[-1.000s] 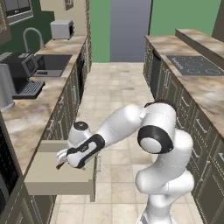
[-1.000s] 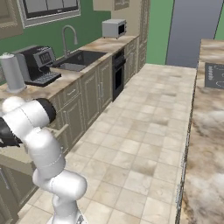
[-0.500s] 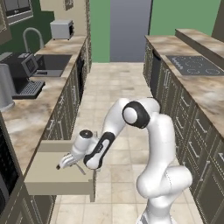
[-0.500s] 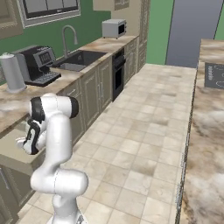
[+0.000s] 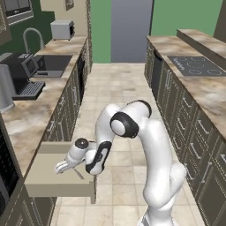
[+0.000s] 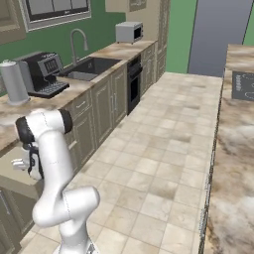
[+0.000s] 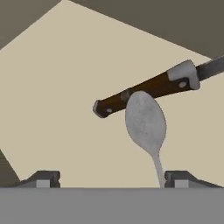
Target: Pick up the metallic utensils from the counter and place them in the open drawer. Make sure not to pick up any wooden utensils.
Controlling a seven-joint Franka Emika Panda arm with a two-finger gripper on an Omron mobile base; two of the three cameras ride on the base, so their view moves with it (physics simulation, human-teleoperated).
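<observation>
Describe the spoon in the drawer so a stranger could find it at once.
Look into the open drawer pulled out under the left-hand counter, just below the gripper. The spoon is all grey with an oval bowl; the knife beside it has a dark brown handle.

A galley kitchen: steel sink, cooktop, microwave, coffee machine, tan cabinets.

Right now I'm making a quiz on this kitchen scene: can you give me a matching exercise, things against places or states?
Things:
1. spoon
2. knife
3. gripper
4. open drawer

Places or states:
A. pulled out below the sink-side counter
B. grey, bowl overlapping a dark handle
C. jaws apart, above the drawer floor
D. brown handle with rivets

Pairs: 1-B, 2-D, 3-C, 4-A
</observation>
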